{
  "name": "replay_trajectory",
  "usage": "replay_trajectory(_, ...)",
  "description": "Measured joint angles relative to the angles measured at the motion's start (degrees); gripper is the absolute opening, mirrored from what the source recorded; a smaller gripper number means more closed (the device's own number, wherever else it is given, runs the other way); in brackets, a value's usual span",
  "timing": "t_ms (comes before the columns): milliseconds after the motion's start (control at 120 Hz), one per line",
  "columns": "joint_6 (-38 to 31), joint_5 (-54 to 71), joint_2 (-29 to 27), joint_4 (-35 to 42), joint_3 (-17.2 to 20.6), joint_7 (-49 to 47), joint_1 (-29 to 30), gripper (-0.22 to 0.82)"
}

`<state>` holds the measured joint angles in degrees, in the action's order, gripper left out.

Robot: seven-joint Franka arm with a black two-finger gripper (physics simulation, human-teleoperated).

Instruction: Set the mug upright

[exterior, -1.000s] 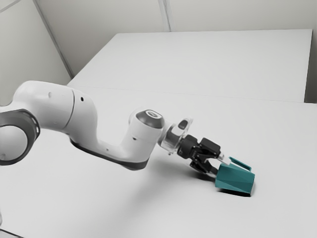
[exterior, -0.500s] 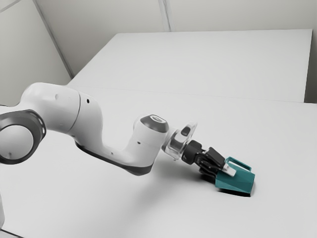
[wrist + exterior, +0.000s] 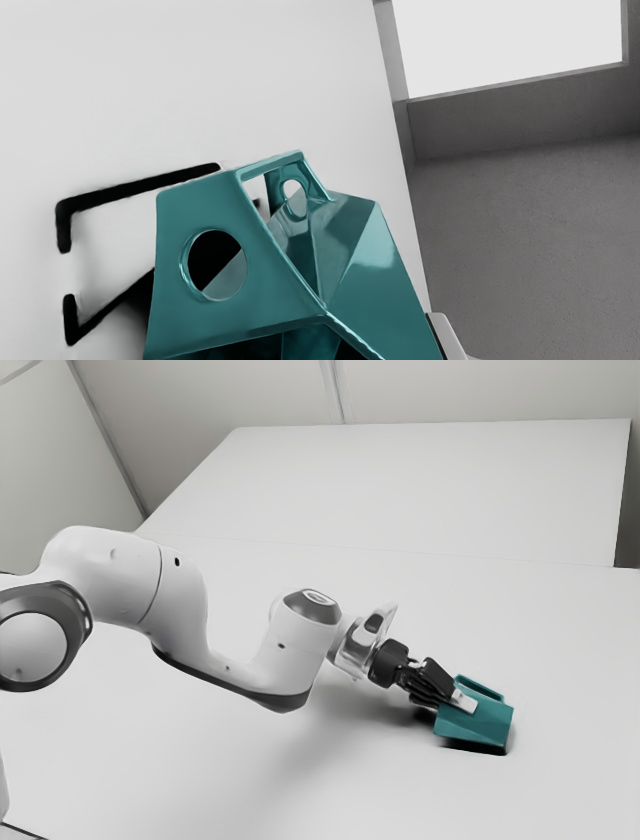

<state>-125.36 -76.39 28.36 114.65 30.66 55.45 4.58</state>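
The teal, faceted mug [image 3: 478, 722] lies on its side toward the exterior view's right, its handle [image 3: 480, 688] on the upper side. At its end nearest the arm, my gripper [image 3: 457, 708] is shut on it, one pale fingertip lying over the outer wall. The wrist view has the mug [image 3: 200, 210] close up, with a round hole in one face and its dark opening toward my hand. There my gripper [image 3: 429, 347] shows one fingertip against the outer side; the mug hides the other.
A wide white table [image 3: 300, 760] surrounds the mug, with black shadow shapes beside it in the wrist view. A pale panel [image 3: 400, 480] stretches across the back. Past the table's edge, the wrist view has a grey floor [image 3: 525, 240].
My hand has moved forward and down to the mug, and its fingers have come together on the wall. The mug has shifted slightly toward the arm, with its handle a little turned.
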Motion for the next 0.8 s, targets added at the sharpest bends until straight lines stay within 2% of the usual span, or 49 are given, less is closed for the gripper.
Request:
replay_trajectory(175, -0.67, 1.70, -3.68, 0.07, 0.02, 0.02, 0.17, -0.17)
replay_trajectory(308, -1.92, 9.11, -9.40, 0.10, -0.36, -1.78, 0.94, -0.17)
replay_trajectory(475, -3.00, 33.27, -17.50, 0.14, -0.81, -9.21, 3.13, -0.17)
replay_trajectory(633, -3.09, 54.73, -20.49, 0.35, -0.92, -19.26, 4.57, -0.18)
replay_trajectory(800, -0.90, 67.78, -22.55, 1.59, -0.86, -29.64, 5.91, -0.18)
